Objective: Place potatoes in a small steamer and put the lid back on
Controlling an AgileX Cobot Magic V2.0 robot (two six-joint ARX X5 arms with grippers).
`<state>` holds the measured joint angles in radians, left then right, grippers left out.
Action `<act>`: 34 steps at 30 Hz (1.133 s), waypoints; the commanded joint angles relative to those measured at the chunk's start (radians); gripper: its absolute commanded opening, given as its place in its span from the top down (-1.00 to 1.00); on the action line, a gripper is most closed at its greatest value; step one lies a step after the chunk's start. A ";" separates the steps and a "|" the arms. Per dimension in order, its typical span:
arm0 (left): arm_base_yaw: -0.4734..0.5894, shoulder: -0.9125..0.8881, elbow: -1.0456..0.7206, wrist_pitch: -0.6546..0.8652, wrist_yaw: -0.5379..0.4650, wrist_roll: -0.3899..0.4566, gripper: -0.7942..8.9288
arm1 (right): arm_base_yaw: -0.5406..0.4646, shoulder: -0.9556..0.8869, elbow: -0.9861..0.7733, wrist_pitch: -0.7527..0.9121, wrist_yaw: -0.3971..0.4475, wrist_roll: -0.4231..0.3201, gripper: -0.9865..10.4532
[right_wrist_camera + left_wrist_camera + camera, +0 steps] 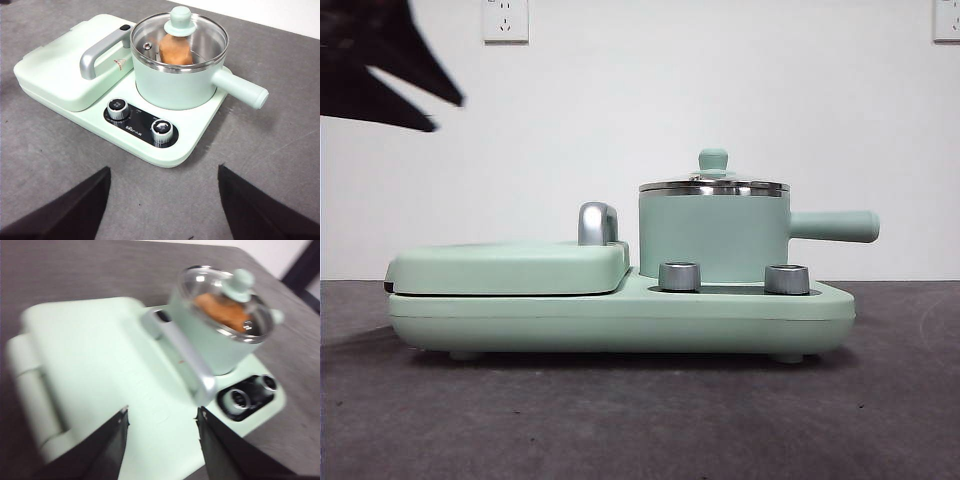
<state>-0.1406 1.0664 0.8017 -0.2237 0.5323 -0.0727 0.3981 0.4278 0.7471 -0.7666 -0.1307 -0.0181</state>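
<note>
The orange-brown potato sits inside the small steamer, and the glass lid is on top. Both grippers are partly open and hold nothing. The left gripper hangs over the flat griddle cover with the pot just ahead, and the right gripper waits well back from it.

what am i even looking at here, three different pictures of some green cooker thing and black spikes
It is one scene shot by three cameras on a two-armed robot. One camera looks level across the table; the other two ride on the wrists. The black spikes are the jaws of the left gripper and right gripper, both open and holding nothing. On the grey table sits a mint-green cooker base carrying the small steamer. Its glass lid is on, with the orange-brown potato visible inside. Beside the pot lies a flat closed griddle plate.
</note>
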 commanded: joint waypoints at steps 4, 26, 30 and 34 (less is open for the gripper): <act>0.012 -0.239 -0.121 -0.014 -0.158 -0.079 0.39 | 0.005 0.002 0.004 0.014 0.000 0.011 0.24; 0.011 -0.708 -0.242 -0.328 -0.201 -0.116 0.79 | 0.005 -0.001 0.004 -0.003 0.002 0.009 0.80; 0.011 -0.710 -0.242 -0.308 -0.191 -0.116 0.82 | 0.006 -0.001 0.004 0.005 -0.019 0.026 0.81; 0.011 -0.712 -0.242 -0.307 -0.194 -0.116 0.82 | 0.005 -0.003 0.004 0.016 -0.026 0.029 0.81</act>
<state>-0.1284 0.3531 0.5510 -0.5426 0.3386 -0.1844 0.3985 0.4255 0.7471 -0.7658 -0.1547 -0.0025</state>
